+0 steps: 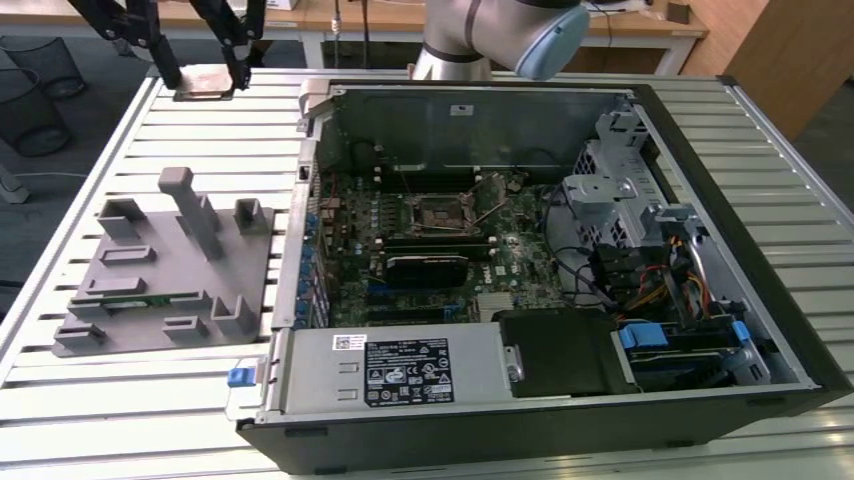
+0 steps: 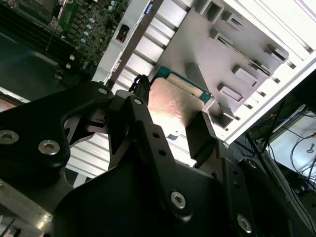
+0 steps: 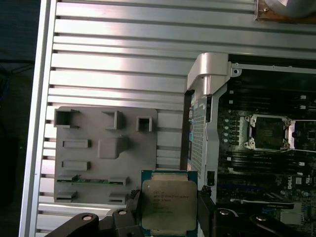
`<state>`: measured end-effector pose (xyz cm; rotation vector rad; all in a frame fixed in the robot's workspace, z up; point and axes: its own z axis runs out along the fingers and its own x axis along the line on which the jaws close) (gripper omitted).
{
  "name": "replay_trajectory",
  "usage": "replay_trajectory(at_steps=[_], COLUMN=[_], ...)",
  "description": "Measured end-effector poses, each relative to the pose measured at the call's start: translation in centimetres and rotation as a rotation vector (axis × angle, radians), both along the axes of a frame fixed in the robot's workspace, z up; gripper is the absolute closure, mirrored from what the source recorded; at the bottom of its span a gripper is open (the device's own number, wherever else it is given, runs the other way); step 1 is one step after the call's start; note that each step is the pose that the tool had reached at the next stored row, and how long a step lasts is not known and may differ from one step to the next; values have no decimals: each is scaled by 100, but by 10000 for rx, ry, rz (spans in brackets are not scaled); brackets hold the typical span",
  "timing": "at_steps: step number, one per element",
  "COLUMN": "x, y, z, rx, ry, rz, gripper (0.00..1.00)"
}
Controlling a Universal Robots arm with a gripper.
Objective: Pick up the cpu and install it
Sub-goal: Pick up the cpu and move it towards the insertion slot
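The cpu [image 1: 207, 82], a flat square chip with a silver-grey top, hangs above the slatted table at the far end of the exterior view's left. My gripper [image 1: 207, 75] is shut on it, one black finger on each side. In the first wrist view the cpu [image 3: 169, 202] sits between the fingers [image 3: 132, 203] of the gripper [image 3: 169, 210], above the table slats. The second wrist view shows the cpu [image 2: 173, 106] from behind the gripper [image 2: 170, 113]. The bare square socket [image 1: 441, 212] on the motherboard inside the open computer case stands apart from the chip; it is also in the first wrist view [image 3: 269, 132].
A grey parts fixture [image 1: 160, 265] lies on the table beside the case, with a green memory stick [image 1: 140, 297] slotted in it. The case wall [image 1: 300, 200] rises between fixture and motherboard. A black block [image 1: 427, 268] sits near the socket. Drive bays and cables [image 1: 641, 270] fill the case's other side.
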<state>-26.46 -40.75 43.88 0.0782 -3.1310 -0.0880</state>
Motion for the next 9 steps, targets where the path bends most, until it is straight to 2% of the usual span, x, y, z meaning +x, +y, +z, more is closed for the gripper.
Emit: replay_trajectory(at_steps=[9], x=[183], y=[15], z=[-37], rx=[0], ry=[0], rz=[0], gripper=[46])
